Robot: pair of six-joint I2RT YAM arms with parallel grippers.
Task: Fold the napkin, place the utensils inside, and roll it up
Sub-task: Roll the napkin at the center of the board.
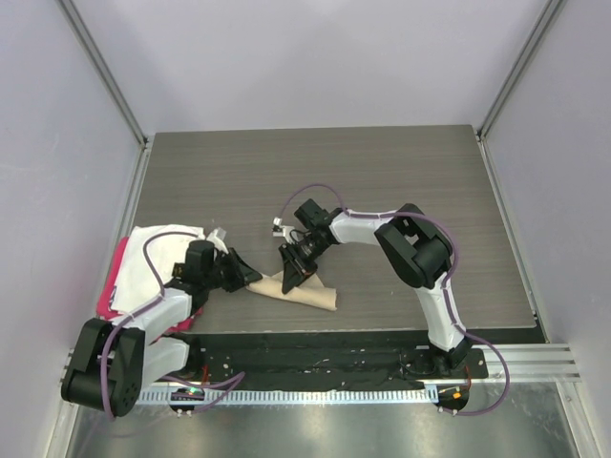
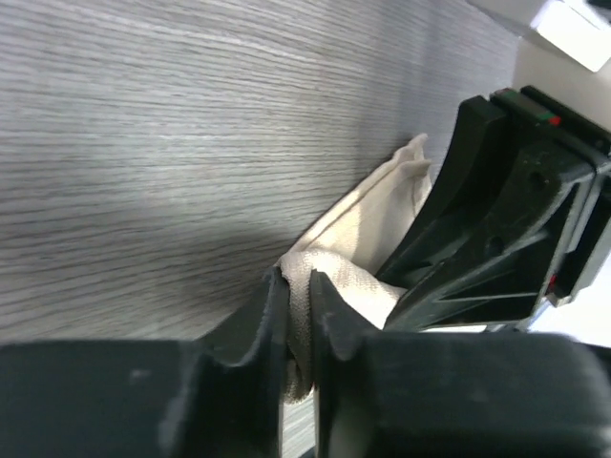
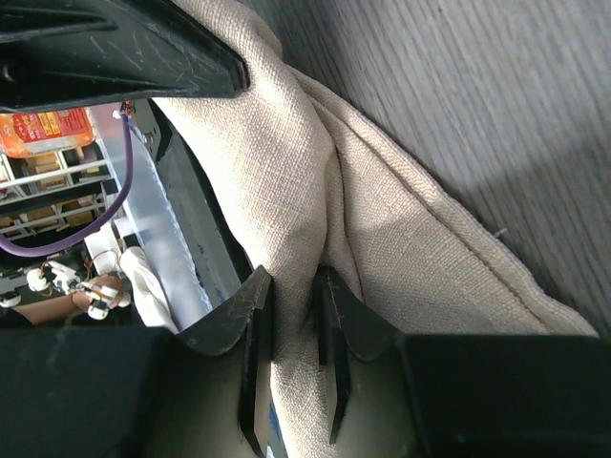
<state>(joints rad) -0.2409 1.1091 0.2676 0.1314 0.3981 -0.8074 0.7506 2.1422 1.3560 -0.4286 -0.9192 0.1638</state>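
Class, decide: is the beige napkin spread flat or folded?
Folded: the napkin lies as a narrow layered strip, pinched by left gripper and right gripper.

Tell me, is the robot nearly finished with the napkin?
Partly. Done: the napkin already lies folded into a narrow, layered bundle. In hand: the left gripper and right gripper both pinch its cloth. Still to do: no spoon is visible, so I cannot tell whether it is tucked inside, and a tidy finished roll doesn't show yet.

Plain beige napkin (image 1: 310, 294), grey wood-grain table (image 1: 382, 172), white cloth (image 1: 167, 244), pink-red cloth (image 1: 112, 286).
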